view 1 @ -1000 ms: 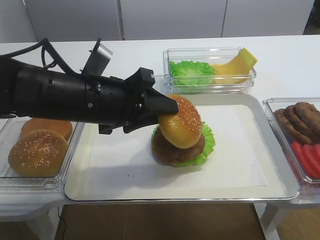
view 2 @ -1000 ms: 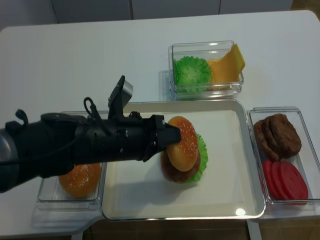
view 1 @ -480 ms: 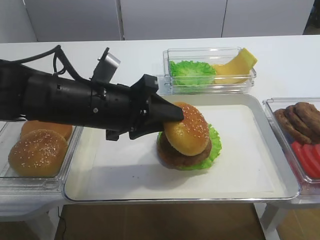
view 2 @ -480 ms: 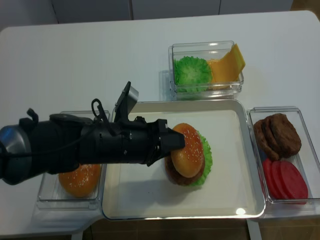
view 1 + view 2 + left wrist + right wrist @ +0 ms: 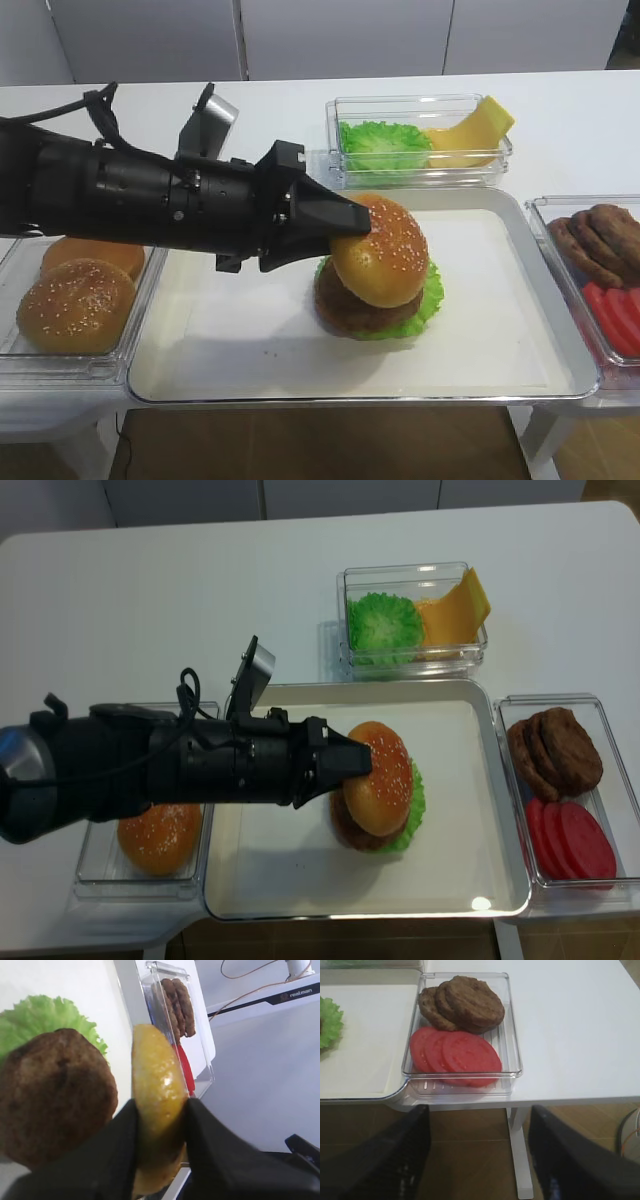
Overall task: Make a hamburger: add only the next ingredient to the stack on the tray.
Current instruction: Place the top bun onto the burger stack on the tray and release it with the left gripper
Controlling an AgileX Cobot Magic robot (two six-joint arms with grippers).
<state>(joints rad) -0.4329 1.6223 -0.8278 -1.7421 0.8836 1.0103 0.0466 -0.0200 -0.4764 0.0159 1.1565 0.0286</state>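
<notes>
The glossy golden sesame-seeded bun top (image 5: 380, 262) sits tilted over your brown meat patty (image 5: 350, 305) on frilly green lettuce (image 5: 432, 282), at the centre of the big silver rimmed tray (image 5: 560, 320). Your black left gripper (image 5: 352, 220) reaches in from nine o'clock, its jaws clamped narrowly on the bun's edge, hiding part of the patty. Your right gripper's dark fingers (image 5: 405, 1145), blurred and cut off, stand wide apart, holding nothing.

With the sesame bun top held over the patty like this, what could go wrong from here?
The left gripper pinches the bun top tilted on edge over the patty; released now, it may slide off onto the tray. Pushing further could shove patty and lettuce sideways.
</notes>
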